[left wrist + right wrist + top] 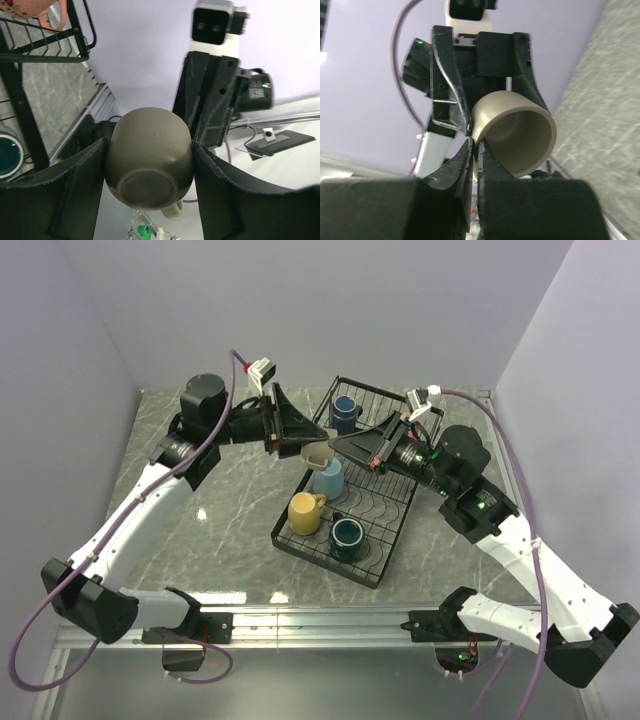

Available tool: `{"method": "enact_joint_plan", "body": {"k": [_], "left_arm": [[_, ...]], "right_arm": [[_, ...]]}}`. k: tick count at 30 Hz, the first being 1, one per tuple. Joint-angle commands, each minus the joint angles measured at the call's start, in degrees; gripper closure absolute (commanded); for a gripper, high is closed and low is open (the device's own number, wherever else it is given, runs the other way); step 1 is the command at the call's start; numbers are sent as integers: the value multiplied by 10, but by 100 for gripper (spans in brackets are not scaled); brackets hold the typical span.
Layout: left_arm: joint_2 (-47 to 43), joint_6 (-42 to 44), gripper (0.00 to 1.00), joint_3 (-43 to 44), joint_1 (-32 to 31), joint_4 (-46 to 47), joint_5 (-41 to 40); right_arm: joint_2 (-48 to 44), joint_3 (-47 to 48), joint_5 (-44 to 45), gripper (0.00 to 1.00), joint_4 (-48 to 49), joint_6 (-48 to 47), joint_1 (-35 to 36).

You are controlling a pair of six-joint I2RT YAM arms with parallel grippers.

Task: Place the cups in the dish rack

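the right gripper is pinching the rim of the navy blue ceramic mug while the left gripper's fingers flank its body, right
Not quite: the pinched mug is the small beige-grey ceramic mug, not navy, as the right wrist view shows. The right gripper and left gripper sit as stated.

A grey marbled worktop carries one black wire dish rack, set askew right of centre and running from near the front edge to the far edge.
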Motion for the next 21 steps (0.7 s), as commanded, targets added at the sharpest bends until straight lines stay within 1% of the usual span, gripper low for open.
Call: {"method": "enact_joint_plan", "body": {"k": [1, 2, 3, 4, 5, 6, 7, 8, 9, 11, 12, 13, 14, 15, 16, 17, 19, 21], "left_arm": [[30, 80, 100, 91, 6, -86, -30], [42, 91, 100, 109, 5, -103, -43], [67, 110, 100, 146, 5, -136, -49], [79, 120, 100, 165, 5, -148, -55], [93, 128, 100, 183, 5, -164, -71], [122, 146, 100, 202, 3, -193, -79], [138, 156, 100, 246, -2, -213, -92], [156, 166, 100, 273, -6, -230, -114], [196, 188, 100, 333, -12, -273, -129], [245, 213, 100, 410, -34, -319, -156], [299, 240, 100, 500, -44, -351, -192], [329, 250, 100, 549, -62, -407, -210], [358, 258, 100, 599, -70, -437, -227], [408, 266, 100, 676, -76, -456, -251], [424, 267, 100, 697, -83, -476, -264], [432, 267, 100, 699, -85, -472, -273], [422, 269, 100, 644, -95, -452, -306], [420, 282, 100, 616, -105, -442, -336]], "right_arm": [[-17, 84, 68, 88, -122, -75, -14], [-20, 99, 91, 76, -160, -106, -15], [-21, 115, 146, 69, -201, -118, -19], [-23, 142, 173, 62, -280, -132, -21], [-25, 154, 194, 49, -320, -150, -23], [-27, 164, 231, 45, -354, -157, -25], [-36, 173, 265, 43, -401, -165, -28], [-41, 175, 283, 42, -421, -171, -31], [-46, 174, 294, 42, -448, -171, -32], [-69, 162, 307, 42, -461, -175, -36], [-76, 157, 310, 42, -466, -173, -36], [-90, 145, 312, 42, -474, -170, -35], [-97, 138, 315, 42, -477, -166, -37], [-103, 131, 316, 43, -483, -163, -37], [-116, 120, 316, 43, -486, -159, -37], [-123, 115, 316, 44, -488, -158, -38], [-138, 105, 314, 45, -498, -157, -37], [-146, 102, 318, 46, -514, -160, -38]]}}
